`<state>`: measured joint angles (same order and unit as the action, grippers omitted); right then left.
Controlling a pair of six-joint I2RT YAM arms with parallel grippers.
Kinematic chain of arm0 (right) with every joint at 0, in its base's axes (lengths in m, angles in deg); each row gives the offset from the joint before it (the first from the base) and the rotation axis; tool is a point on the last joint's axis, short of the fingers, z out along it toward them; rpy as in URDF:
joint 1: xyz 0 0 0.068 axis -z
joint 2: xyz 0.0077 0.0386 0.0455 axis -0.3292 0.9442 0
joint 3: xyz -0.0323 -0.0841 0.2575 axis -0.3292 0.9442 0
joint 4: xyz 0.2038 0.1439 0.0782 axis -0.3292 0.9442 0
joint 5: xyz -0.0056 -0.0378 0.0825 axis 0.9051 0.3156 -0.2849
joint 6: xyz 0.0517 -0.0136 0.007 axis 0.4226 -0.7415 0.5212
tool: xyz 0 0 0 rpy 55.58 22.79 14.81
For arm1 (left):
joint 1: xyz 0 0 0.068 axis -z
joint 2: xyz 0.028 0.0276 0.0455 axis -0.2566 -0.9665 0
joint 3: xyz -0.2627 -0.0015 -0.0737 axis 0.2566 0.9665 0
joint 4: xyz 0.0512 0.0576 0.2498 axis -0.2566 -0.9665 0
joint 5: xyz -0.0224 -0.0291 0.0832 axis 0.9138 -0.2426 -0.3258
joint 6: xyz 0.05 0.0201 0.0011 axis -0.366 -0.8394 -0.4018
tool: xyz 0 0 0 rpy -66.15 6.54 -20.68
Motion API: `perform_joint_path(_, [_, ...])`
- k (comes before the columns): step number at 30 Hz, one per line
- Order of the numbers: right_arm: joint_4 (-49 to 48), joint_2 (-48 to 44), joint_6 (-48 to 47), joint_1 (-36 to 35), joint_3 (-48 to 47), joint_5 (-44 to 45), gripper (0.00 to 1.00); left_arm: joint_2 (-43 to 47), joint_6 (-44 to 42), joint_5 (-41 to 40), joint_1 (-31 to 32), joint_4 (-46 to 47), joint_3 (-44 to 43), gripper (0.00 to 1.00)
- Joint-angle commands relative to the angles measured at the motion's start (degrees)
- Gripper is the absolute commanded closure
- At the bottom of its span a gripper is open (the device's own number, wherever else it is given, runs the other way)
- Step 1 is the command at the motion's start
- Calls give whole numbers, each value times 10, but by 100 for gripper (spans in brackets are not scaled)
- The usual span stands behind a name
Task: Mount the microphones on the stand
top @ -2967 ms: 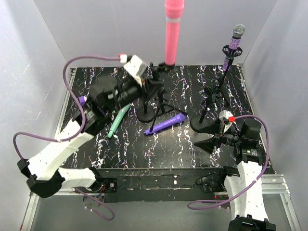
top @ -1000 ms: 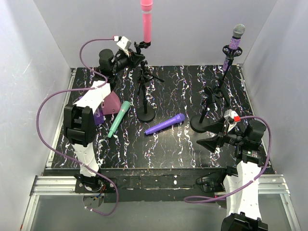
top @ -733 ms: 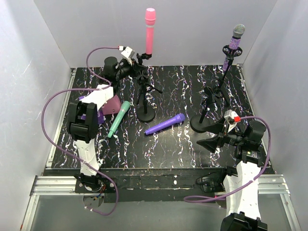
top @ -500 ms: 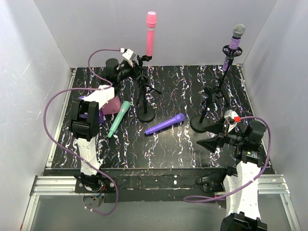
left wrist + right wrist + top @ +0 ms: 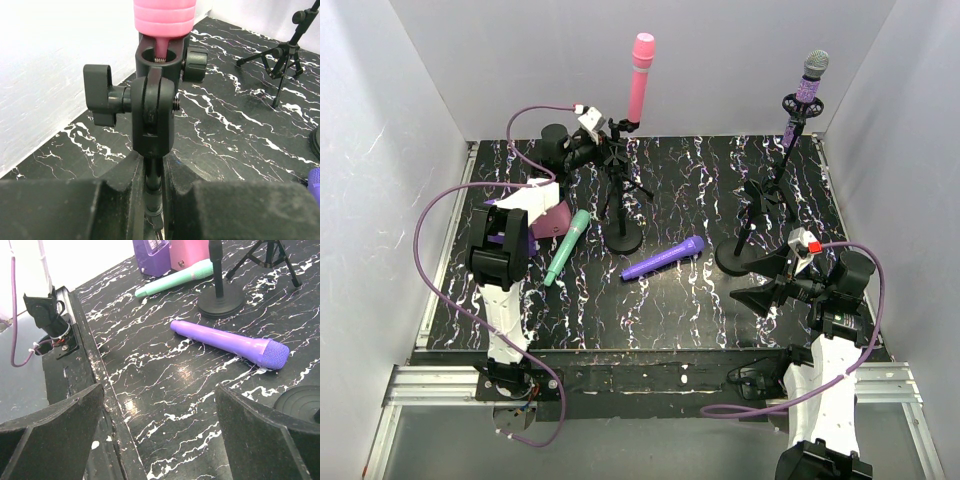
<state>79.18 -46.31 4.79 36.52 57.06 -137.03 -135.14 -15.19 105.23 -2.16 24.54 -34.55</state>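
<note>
Left arm (image 5: 516,212) stretches toward the far edge; the left gripper (image 5: 153,172) clasps the stand (image 5: 152,117) in narrow jaws, below the pink microphone (image 5: 640,78).

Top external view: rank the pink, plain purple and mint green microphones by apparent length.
1. Slim pink microphone and plain purple microphone: alike; pink stands raised, nearer the camera, so unranked.
2. Mint green microphone.

Pink mic (image 5: 640,78): seated in the clip of left stand (image 5: 617,195), head up, near upright. Glitter purple mic (image 5: 811,85), silver-grey head: clipped atop right stand (image 5: 765,195), head up. Mint mic (image 5: 567,245): flat on counter (image 5: 700,300), left of the left stand's base. Plain purple mic (image 5: 663,258): flat, between the two bases.
</note>
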Motion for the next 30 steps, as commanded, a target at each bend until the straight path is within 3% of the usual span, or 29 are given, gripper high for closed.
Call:
perform_joint_path(1, [-23, -2, 6, 4, 4, -13, 2, 13, -14, 10, -4, 40, 11, 100])
perform_joint_path(11, [-25, -5, 8, 5, 5, -15, 2, 13, -25, 5, -4, 44, 19, 100])
perform_joint_path(20, [-27, -4, 9, 8, 6, -15, 2, -4, -63, 15, -5, 18, -29, 99])
perform_joint_path(30, [-27, -5, 10, 11, 6, -16, 2, -15, -14, 1, -13, 69, 11, 83])
